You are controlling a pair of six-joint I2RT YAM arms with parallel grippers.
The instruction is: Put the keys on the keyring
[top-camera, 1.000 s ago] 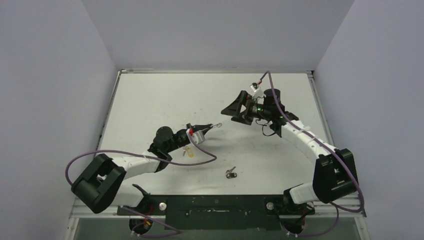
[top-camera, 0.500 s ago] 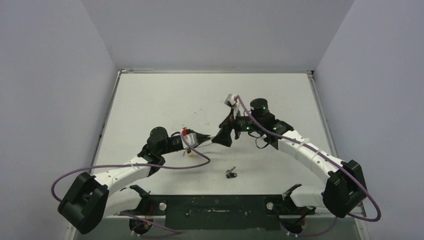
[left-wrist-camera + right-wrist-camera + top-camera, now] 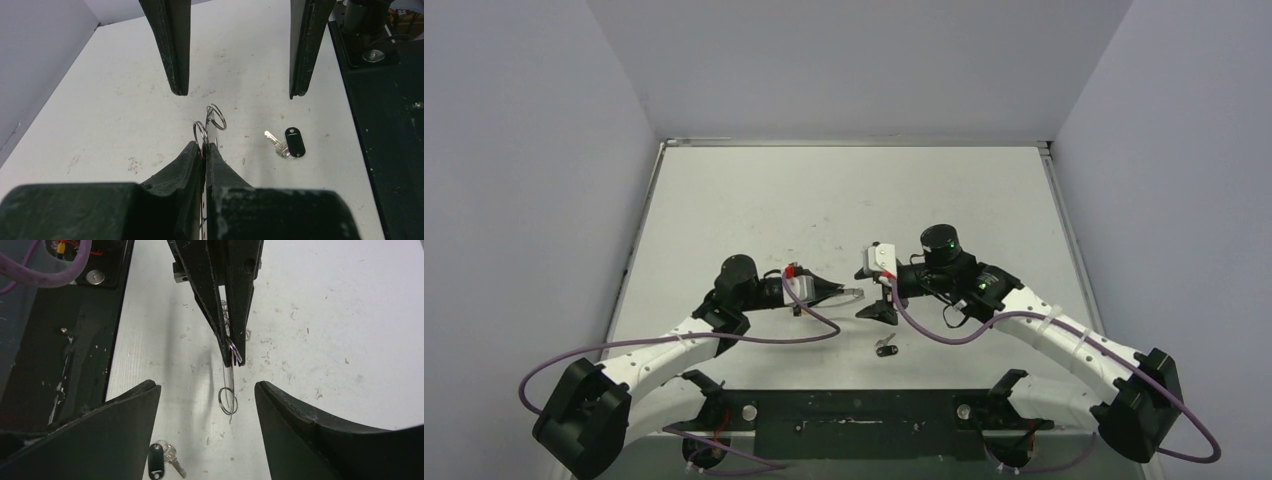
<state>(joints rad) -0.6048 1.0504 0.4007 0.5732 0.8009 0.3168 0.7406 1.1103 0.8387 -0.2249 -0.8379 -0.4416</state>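
Note:
My left gripper is shut on the keyring, a thin silvery wire with small rings that sticks out past its fingertips well above the table. In the right wrist view the left gripper comes in from the top and the keyring hangs from its tip. My right gripper faces it, open, one finger on each side of the ring end and apart from it. The top view shows the two grippers tip to tip at mid-table. A black-headed key lies flat on the table nearby.
The black base plate with its bolts runs along the near edge of the white table. Purple cables loop from both arms. Grey walls close in the left, right and back sides.
The right arm swung from the back of the table down to face the left gripper, its jaws narrowing somewhat. The left arm shifted slightly nearer, keeping hold of the keyring.

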